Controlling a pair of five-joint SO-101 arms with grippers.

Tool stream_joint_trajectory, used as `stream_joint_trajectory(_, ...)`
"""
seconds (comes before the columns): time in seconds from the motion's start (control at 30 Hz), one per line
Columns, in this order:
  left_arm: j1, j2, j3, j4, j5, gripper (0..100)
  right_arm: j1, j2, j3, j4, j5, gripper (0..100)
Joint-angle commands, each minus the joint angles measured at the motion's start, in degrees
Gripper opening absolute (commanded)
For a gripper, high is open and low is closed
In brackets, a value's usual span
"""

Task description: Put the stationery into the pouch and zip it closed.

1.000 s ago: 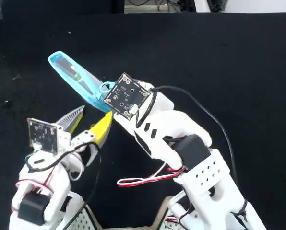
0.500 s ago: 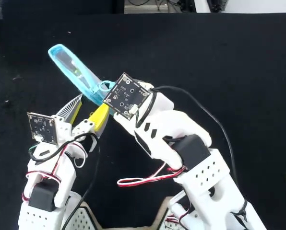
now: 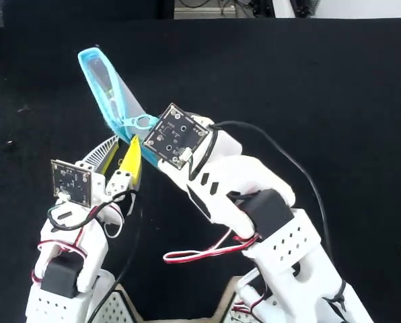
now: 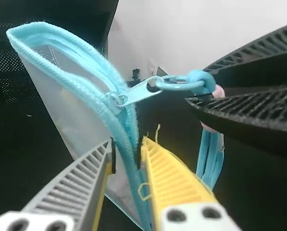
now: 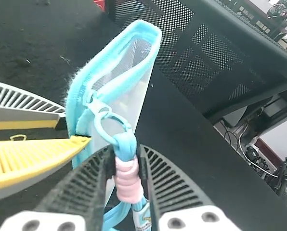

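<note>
Starting on the left, our left gripper [image 3: 122,149] has its grey and yellow jaws closing on the near end of the pouch [image 3: 110,87], about to pinch the zipper tape just below the slider [image 4: 117,99]. We judge this coming hold to be an anchor, so that the fabric cannot follow when the slider is drawn along. From that spot the pouch stretches away toward the far left over the black table [image 3: 288,81], its clear side facing up. Something pale and green shows through it, though we cannot tell which item of stationery it is. Beyond the slider the two blue tapes look slightly parted, so we take the zip to be not yet closed. Just right of the slider, its ring leads to the pull cord [image 5: 125,169], and our right gripper [image 5: 124,153] has its black jaws shut on that cord, placed to draw the slider along.
</note>
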Motion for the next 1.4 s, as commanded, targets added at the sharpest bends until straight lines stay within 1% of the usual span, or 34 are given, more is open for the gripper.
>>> stream_joint_trajectory(0.0, -1.01, 0.18, -3.21, 0.62, -0.88, 8, 1.23, 0.04, -3.47, -1.49, -0.26, 1.1)
stream_joint_trajectory(0.13, -1.01, 0.18, -9.89, 7.12, -0.97, 8, 1.05, -1.98, -3.74, -1.58, -0.53, 1.1)
stream_joint_trajectory(0.2, -1.01, 0.18, -13.85, 10.81, -0.97, 8, -0.35, -4.35, -3.74, -1.58, -0.53, 1.1)
stream_joint_trajectory(0.33, -1.01, 0.18, -17.71, 14.77, -1.23, 8, -3.6, -8.4, -2.77, -0.97, -0.53, 1.1)
stream_joint_trajectory(0.4, -1.01, 0.18, -18.95, 16.26, -3.69, 8, -4.13, -9.45, -1.98, -0.97, -0.62, 1.1)
stream_joint_trajectory(0.5, -0.66, 0.18, -19.21, 18.37, -5.98, 8, -4.31, -9.89, -0.66, 0.18, -0.62, 1.1)
stream_joint_trajectory(0.67, 3.38, 0.18, -16.13, 18.37, -5.89, 9, -4.22, -10.15, 1.01, 0.09, -0.62, 1.1)
stream_joint_trajectory(0.73, 3.91, 0.09, -16.13, 19.08, -5.8, 14, -4.22, -10.15, 0.92, 0.09, -0.44, 1.1)
stream_joint_trajectory(0.83, 4.0, 0.09, -16.66, 22.33, -5.8, 20, -4.13, -10.15, 0.92, 0.0, -0.26, 1.1)
stream_joint_trajectory(0.9, 5.49, 0.09, -16.84, 24.18, -5.89, 21, -4.13, -10.15, 0.92, 0.0, -0.18, 1.1)
stream_joint_trajectory(0.97, 7.25, 0.09, -16.22, 24.09, -5.89, 21, -4.22, -10.07, 0.92, 0.0, -0.18, 1.1)
stream_joint_trajectory(1.0, 7.69, 0.53, -15.43, 23.03, -5.8, 21, -4.31, -10.07, 0.92, 0.0, -0.18, 1.1)
stream_joint_trajectory(1.03, 7.78, 0.53, -13.76, 20.22, -5.8, 21, -4.31, -10.07, 0.92, 0.0, -0.18, 1.1)
stream_joint_trajectory(1.13, 7.08, 0.18, -6.11, 9.32, -5.54, 21, -4.4, -10.07, 0.92, 0.0, -0.35, 1.1)
stream_joint_trajectory(1.27, 4.53, 0.62, 2.59, -2.64, -0.09, 21, -4.4, -10.07, 1.1, 0.09, -0.35, 1.1)
stream_joint_trajectory(1.37, 0.84, 0.62, 5.05, -7.65, 1.85, 21, -4.4, -10.07, 1.27, 0.09, -0.35, 1.1)
